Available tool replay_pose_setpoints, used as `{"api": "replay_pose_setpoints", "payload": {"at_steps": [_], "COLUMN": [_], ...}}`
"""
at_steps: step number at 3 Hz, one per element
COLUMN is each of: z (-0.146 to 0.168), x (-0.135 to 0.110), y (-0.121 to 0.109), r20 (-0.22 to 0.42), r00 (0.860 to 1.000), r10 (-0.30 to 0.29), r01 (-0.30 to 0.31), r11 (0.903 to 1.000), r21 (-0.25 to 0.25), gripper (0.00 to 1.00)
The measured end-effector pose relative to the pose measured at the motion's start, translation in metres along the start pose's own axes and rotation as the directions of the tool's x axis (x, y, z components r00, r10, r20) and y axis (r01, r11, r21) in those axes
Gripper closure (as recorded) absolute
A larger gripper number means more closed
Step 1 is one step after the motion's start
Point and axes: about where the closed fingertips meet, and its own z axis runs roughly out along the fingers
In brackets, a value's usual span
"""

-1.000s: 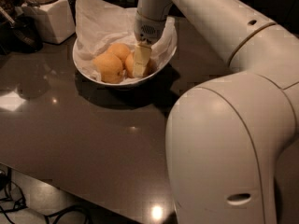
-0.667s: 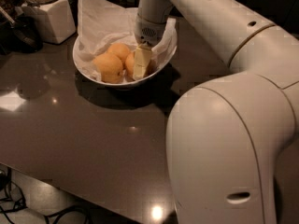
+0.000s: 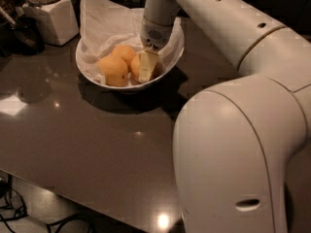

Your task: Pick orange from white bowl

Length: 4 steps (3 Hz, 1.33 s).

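The end effector (image 3: 147, 68) hangs down inside the white bowl (image 3: 90, 76) on the far part of the desk (image 3: 87, 140). It is pressed against the near-right face of the orange (image 3: 134, 66). Its pale tip covers much of that fruit, so I cannot tell whether it is wide, narrow or already holding.

The orange sits at the right side of the bowl, directly behind and just left of the end effector. It touches two paler fruits, one to the left (image 3: 114, 71) and one behind-left (image 3: 125, 52). All three rest on crumpled white paper (image 3: 104, 23), which rises in a sheet behind the end effector. A white square-based jar (image 3: 51, 13) stands well off to its left.

By its look, the orange is firm with a little give in the rind, moderately heavy for its size and matte rather than slick. It should tolerate a fair squeeze without damage. Being round, it will likely roll or squirt sideways unless it is taken across its widest girth, with contact on opposite sides through the centre. The loose paper beneath offers poor footing, and the neighbouring fruits crowd its left flank.

The orange has no real long axis, being close to a sphere, so approach angle matters little. Its stem end is not visible, and I cannot say which way it points.
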Motion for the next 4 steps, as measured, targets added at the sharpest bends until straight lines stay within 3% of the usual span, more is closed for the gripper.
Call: {"api": "replay_pose_setpoints", "payload": {"at_steps": [1,2,3,4], "z": [0.0,-0.029,-0.077,-0.112], "x": [0.0,0.001,0.002,0.003], "y": [0.0,0.013,0.043,0.078], "r20": [0.0,0.077,0.17,0.276], "r00": [1.0,0.997,0.982,0.946], "r10": [0.0,-0.028,-0.082,-0.168], "r01": [0.0,0.023,0.058,0.111], "r11": [1.0,0.9978,0.9884,0.971], "r21": [0.0,0.063,0.141,0.212], "gripper": [0.88,1.0,1.0,1.0]}}
